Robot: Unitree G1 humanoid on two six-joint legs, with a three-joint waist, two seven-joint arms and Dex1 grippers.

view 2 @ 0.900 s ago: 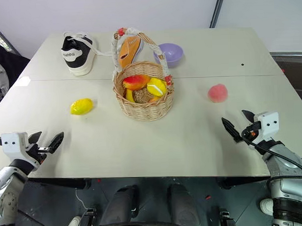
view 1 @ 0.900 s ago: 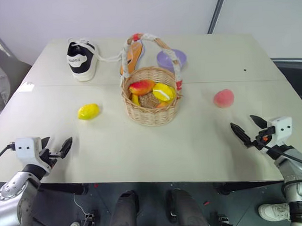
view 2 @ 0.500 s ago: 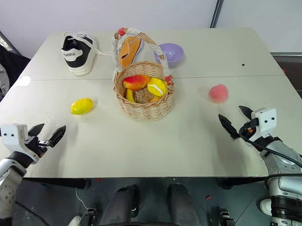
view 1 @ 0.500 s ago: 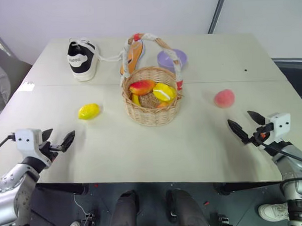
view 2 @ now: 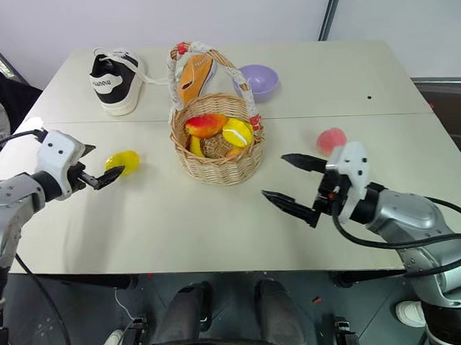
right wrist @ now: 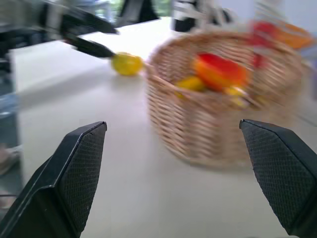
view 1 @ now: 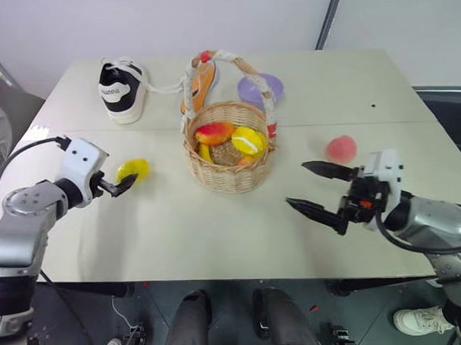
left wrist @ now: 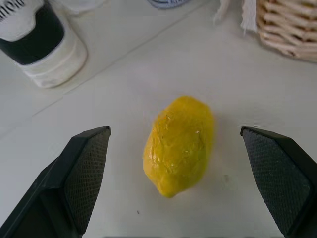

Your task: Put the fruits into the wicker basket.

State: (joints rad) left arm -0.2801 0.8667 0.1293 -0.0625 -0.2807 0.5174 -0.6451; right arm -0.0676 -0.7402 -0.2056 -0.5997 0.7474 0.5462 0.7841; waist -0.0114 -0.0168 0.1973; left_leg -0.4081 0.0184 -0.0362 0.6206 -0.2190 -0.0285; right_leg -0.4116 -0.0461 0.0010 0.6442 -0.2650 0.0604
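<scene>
Left gripper (left wrist: pixel 178 178) was low over the worktop (view 1: pixel 217 226) at its left side, fingers (left wrist: pixel 81 173) spread wide with the lemon (view 1: pixel 132 170) lying between and just past the tips. No contact visible; the lemon sat flat on the worktop, not gripped. From the left wrist view the lemon (left wrist: pixel 179 145) lay centred in the gap, long axis running roughly along the fingers.

Right gripper (view 1: pixel 316 188) was over the right half of the worktop, pointing across toward the wicker basket (view 1: pixel 229 146), fingers likewise spread, holding nothing. The peach (view 1: pixel 341 148) sat on the worktop behind and just beside that gripper, apart from it.

The basket stood near mid-worktop, between the two fruits, handle (view 1: pixel 234 62) upright. It already had several toy items inside: a red-orange one (view 1: pixel 214 132), a yellow one (view 1: pixel 248 140), others I couldn't identify. The lemon was near the basket's left side, the peach further off on its right.

Behind the basket: a black-and-white sneaker (view 1: pixel 121 89) at far left, an orange sole-up shoe (view 1: pixel 199 83) next to the handle, a lilac bowl (view 1: pixel 259 88) right of it.
</scene>
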